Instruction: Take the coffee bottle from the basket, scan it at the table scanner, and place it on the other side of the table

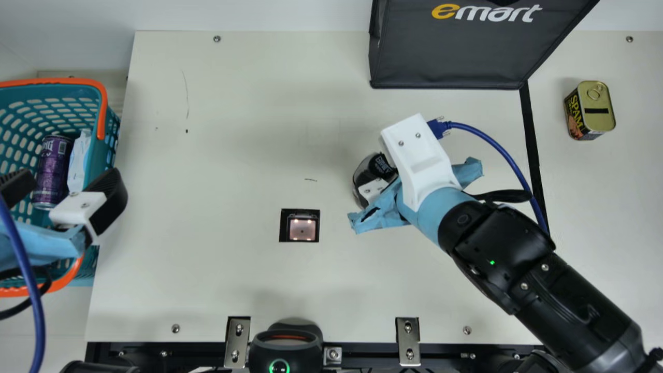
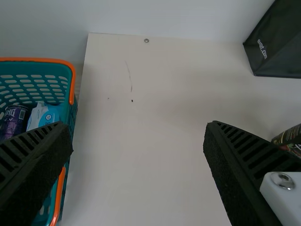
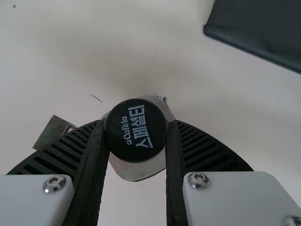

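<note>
A black bag (image 1: 445,59) bears yellow-and-white lettering. At the teal basket (image 1: 105,106), the left gripper (image 1: 66,180) is spread, empty. Near the table scanner (image 1: 302,229), the right gripper (image 1: 420,160) clasps the silvery coffee bottle (image 3: 135,171), its round black cap (image 3: 123,149) white-lettered.

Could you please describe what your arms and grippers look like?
My right arm is black, with a small green light. The left gripper and right gripper both have white mounts, black ribbed fingers, light blue wrapping and a blue cable.
</note>
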`<state>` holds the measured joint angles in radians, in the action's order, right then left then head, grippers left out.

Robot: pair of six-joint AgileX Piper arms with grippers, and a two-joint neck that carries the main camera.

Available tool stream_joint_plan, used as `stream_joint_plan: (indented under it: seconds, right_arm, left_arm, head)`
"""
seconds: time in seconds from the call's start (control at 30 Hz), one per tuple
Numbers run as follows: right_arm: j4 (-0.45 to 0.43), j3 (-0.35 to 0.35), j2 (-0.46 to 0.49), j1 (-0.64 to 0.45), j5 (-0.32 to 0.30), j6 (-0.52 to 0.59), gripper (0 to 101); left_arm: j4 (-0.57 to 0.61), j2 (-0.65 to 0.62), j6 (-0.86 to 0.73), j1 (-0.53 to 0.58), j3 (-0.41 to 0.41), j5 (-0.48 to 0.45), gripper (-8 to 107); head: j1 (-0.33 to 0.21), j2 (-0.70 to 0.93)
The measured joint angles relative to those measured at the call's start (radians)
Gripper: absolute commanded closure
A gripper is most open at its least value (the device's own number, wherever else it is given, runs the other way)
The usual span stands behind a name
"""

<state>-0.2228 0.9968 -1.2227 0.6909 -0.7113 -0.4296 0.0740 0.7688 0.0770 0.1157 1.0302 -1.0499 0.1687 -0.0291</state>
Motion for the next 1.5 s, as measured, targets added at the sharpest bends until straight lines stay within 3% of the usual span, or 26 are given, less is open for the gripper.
stream_joint_plan:
  seconds: [0.37,0.6,0.77,1.03,1.5]
  right_arm:
    - [-0.006,0.117,0.011,0.000,-0.104,-0.023,101]
    - [-0.014,0.114,0.039,-0.099,-0.133,-0.038,101]
    - [0.008,0.080,0.079,-0.225,-0.131,-0.019,101]
    - [0.084,0.025,0.132,-0.461,-0.126,0.089,101]
    - [0.278,-0.001,0.135,-0.940,-0.088,0.382,101]
  left_arm:
    - [0.000,0.000,0.000,0.000,0.000,0.000,9]
    - [0.000,0.000,0.000,0.000,0.000,0.000,9]
    - [0.000,0.000,0.000,0.000,0.000,0.000,9]
    - [0.000,0.000,0.000,0.000,0.000,0.000,9]
    - [0.000,0.000,0.000,0.000,0.000,0.000,9]
  head:
    - [-0.002,-0.074]
    - [0.000,-0.230]
    - [-0.002,-0.337]
    - [0.000,-0.345]
    - [-0.002,-0.345]
